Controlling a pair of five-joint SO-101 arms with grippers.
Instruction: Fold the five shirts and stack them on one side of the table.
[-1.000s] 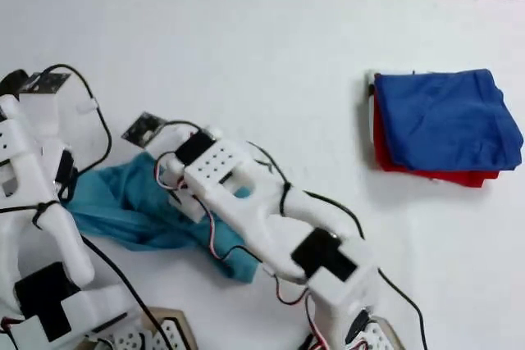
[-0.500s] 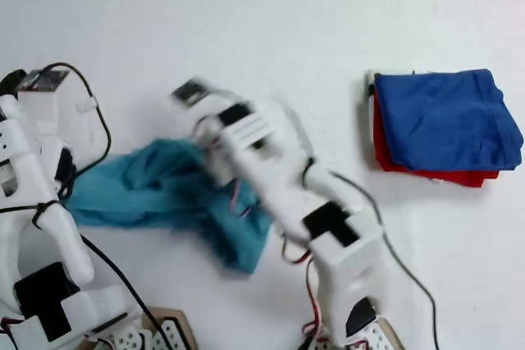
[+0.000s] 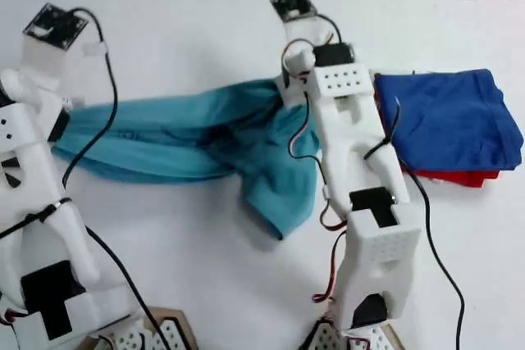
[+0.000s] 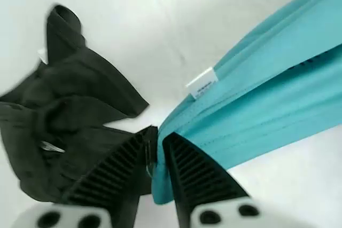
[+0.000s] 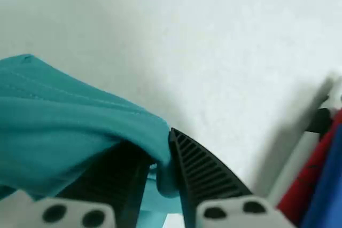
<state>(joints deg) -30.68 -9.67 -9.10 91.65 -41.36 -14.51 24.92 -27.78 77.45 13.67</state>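
White counter (image 3: 205,30), left gripper (image 4: 157,137) and right gripper (image 5: 163,148) held apart, both clamping a taut teal fabric shirt (image 3: 180,137).

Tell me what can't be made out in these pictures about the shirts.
- High view: the blue shirt covers whatever lies beneath it apart from a red shirt's edge, so the count is unclear.
- High view: the right arm hides where the right gripper holds the teal shirt.
- Left wrist view: the black shirt is cut off by the frame edge and partly behind the left gripper.
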